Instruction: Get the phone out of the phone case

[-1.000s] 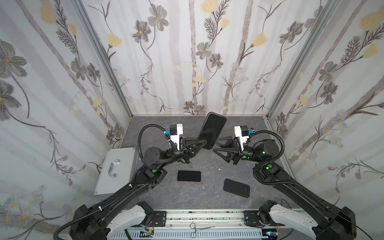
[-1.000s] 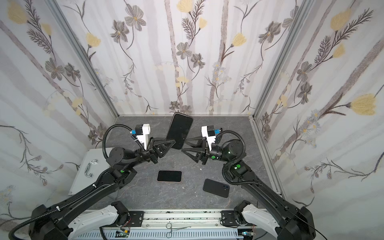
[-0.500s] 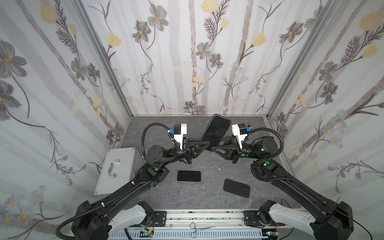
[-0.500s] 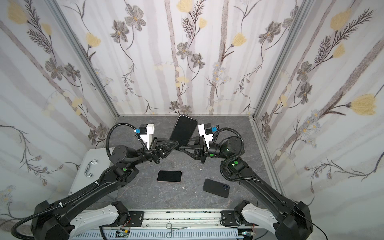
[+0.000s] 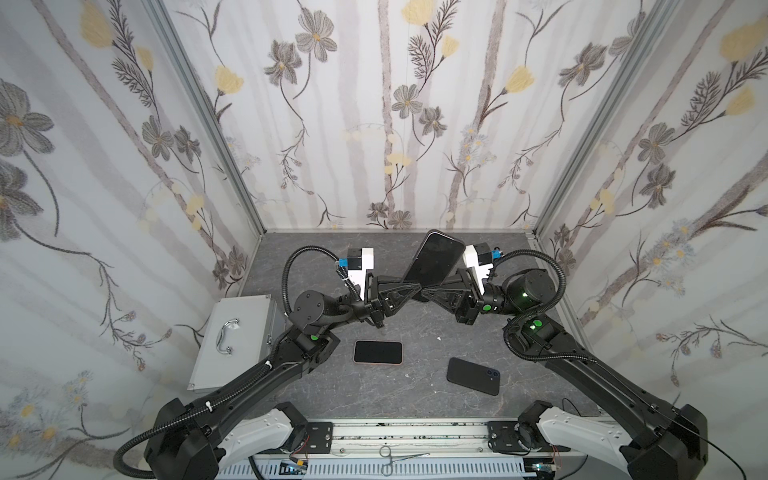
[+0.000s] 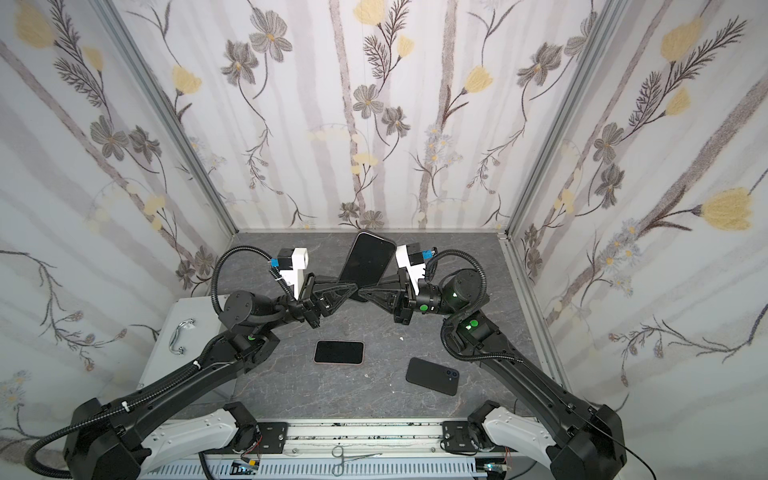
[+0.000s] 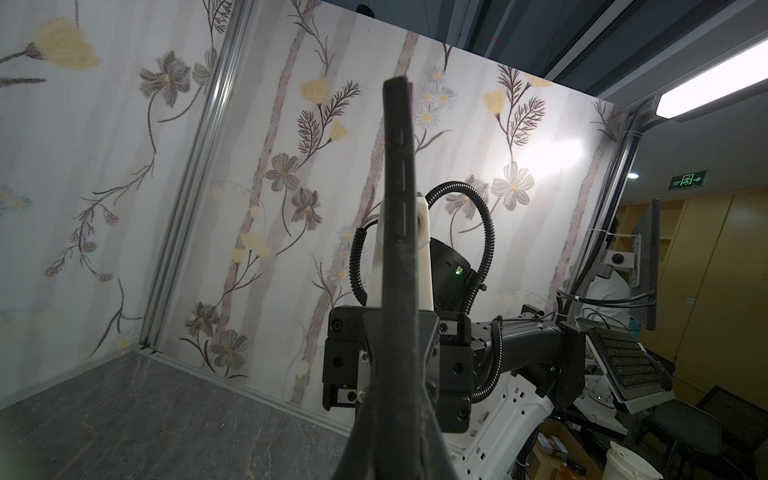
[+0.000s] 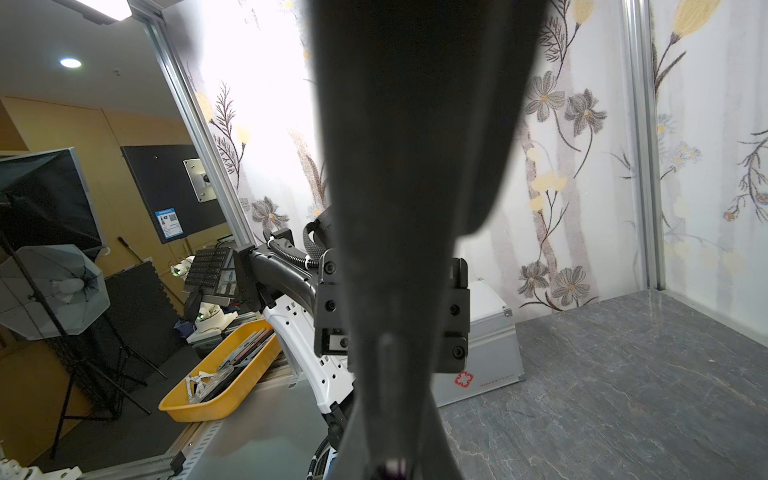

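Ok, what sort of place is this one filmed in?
Probably a robot test booth inside a lab or office: floral panels in aluminium framing enclose the tabletop, and beyond them wrist views show a photo umbrella and an exit sign.

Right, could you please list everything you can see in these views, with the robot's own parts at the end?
cased phone: one, black, held upright over the table's rear.
face-up phone: one, dark screen, pinkish rim, flat mid-table.
back-up phone or case: one, black, lenses showing, flat right of it; which one, I cannot tell.
metal box: one, silver, handled, left edge.
forceps: one, steel, front rail.
table: one, grey stone pattern.
walls: three, white floral.
left pincer: one, black, shut on the cased phone's lower end.
right pincer: one, black, shut there too.
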Tool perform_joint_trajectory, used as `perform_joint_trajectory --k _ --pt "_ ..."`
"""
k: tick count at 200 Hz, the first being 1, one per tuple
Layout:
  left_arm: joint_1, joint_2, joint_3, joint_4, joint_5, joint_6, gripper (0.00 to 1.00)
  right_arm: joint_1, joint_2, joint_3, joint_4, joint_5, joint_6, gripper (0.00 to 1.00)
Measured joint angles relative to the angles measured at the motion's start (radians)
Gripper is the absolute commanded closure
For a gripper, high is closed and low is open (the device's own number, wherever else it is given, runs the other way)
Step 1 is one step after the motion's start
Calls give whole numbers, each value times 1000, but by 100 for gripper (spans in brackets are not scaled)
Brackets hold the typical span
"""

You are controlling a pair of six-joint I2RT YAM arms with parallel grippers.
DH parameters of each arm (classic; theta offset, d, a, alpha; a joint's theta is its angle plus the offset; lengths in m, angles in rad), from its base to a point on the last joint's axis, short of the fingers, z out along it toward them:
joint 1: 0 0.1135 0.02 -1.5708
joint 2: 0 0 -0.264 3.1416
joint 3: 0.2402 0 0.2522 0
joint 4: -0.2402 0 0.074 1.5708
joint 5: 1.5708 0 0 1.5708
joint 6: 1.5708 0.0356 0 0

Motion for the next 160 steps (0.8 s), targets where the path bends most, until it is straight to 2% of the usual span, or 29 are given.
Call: perform_joint_trajectory --k 13,33,47,114,160 --pt "-2 0 0 3 4 0 100 0 -12 0 -23 5 -12 100" --pt "-2 -8 -11 2 5 8 65 -1 -35 -1 -71 18 -41 100" --pt "7 -25 -26 2 -18 6 55 -10 -64 -7 -114 29 -84 100" --pt "60 -101 -53 -58 -99 75 47 -58 -166 -25 -270 187 -223 100" --pt "56 -103 66 -284 -174 303 45 -48 -120 79 -537 301 -386 100"
